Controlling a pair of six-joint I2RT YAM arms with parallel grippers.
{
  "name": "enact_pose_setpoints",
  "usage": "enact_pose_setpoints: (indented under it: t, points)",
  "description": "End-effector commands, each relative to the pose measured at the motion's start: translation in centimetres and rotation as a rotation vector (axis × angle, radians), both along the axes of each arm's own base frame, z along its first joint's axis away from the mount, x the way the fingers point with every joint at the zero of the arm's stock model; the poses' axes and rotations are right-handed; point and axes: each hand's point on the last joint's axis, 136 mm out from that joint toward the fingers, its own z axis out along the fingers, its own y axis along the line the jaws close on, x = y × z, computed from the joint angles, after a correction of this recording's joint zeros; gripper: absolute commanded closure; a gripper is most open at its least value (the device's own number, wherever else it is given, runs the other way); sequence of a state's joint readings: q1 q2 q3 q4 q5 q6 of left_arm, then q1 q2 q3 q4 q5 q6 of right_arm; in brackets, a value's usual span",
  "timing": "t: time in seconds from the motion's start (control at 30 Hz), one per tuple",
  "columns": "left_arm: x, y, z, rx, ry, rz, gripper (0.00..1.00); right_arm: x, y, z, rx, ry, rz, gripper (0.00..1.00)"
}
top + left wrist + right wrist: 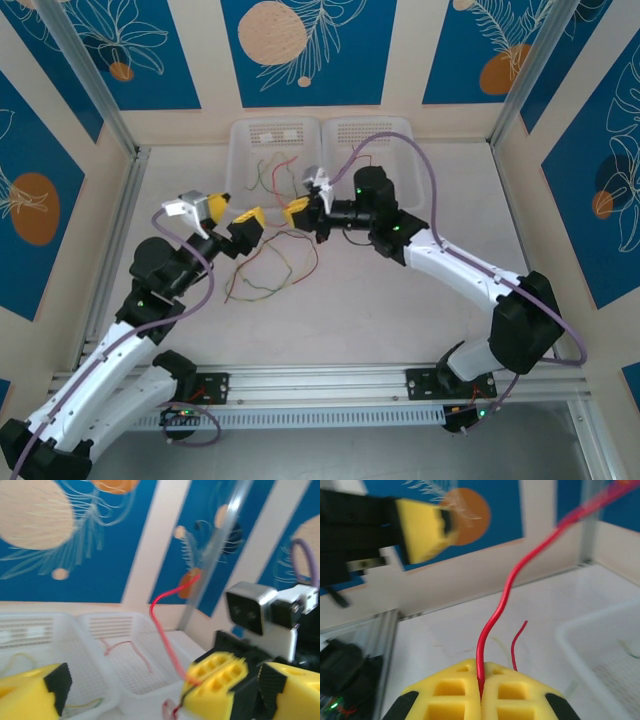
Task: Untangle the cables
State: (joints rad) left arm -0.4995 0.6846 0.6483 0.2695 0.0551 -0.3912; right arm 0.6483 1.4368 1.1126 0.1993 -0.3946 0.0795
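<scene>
Right jaws pinching one red cable (492, 625), left jaws spread, two baskets (245, 150) (340, 128)

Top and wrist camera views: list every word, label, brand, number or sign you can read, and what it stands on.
None can be read. The blue wall panels carry only leaf and circle patterns; the white baskets, the table and the right gripper, shut on the red wire, bear no lettering.

Two arms (110, 350) (470, 270), two grippers (232, 212) (297, 211), two white trays (235, 135) (400, 128), several thin cables (270, 275).
</scene>
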Motion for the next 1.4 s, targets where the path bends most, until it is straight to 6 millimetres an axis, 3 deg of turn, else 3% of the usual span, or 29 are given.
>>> enact_pose_setpoints:
  t: [0.0, 0.1, 0.23, 0.3, 0.4, 0.57, 0.87, 0.93, 1.0, 1.1, 1.17, 1.3, 1.37]
  points:
    - [1.1, 4.1, -1.7, -0.024, 0.025, 0.231, 0.0, 4.3, -4.2, 0.3, -0.039, 0.064, -0.243, 1.0]
    - [0.5, 2.4, -1.0, 0.016, -0.006, 0.135, 0.0, 8.3, -8.3, 0.1, -0.069, 0.116, -0.425, 1.0]
    - [-0.3, -2.0, -0.8, 0.117, 0.004, -0.097, 0.0, 13.2, -14.1, -0.2, -0.035, 0.255, -0.586, 1.0]
    - [-0.5, -3.7, -1.6, 0.157, 0.028, -0.175, 0.01, 15.7, -17.1, -1.3, -0.015, 0.381, -0.635, 1.0]
    - [-0.5, -5.1, -2.3, 0.197, 0.041, -0.215, 0.04, 18.9, -19.8, -3.4, -0.026, 0.551, -0.666, 1.0]
    - [-0.4, -5.3, -2.7, 0.235, 0.052, -0.196, 0.05, 22.6, -22.5, -8.2, -0.062, 0.682, -0.702, 1.0]
    - [-0.1, -4.1, -5.2, 0.24, 0.103, -0.128, 0.05, 24.8, -22.0, -12.3, -0.083, 0.827, -0.668, 1.0]
    - [-0.2, -3.8, -5.7, 0.241, 0.111, -0.119, 0.05, 25.1, -22.4, -12.9, -0.108, 0.842, -0.7, 0.89]
    - [-0.3, -3.5, -5.9, 0.254, 0.116, -0.108, 0.04, 25.3, -22.4, -13.2, -0.14, 0.837, -0.727, 0.65]
    - [-0.3, -3.1, -6.1, 0.273, 0.118, -0.088, 0.03, 25.3, -22.3, -12.6, -0.204, 0.791, -0.776, 0.48]
    - [-0.3, -2.8, -6.3, 0.282, 0.123, -0.076, 0.03, 25.1, -22.4, -11.8, -0.256, 0.759, -0.812, 0.12]
    - [-0.1, -2.7, -6.8, 0.289, 0.139, -0.064, 0.03, 24.4, -23.6, -9.0, -0.353, 0.664, -0.958, 0.1]
    - [0.0, -2.5, -7.2, 0.297, 0.15, -0.052, 0.03, 23.2, -22.9, -6.7, -0.368, 0.588, -0.972, 0.1]
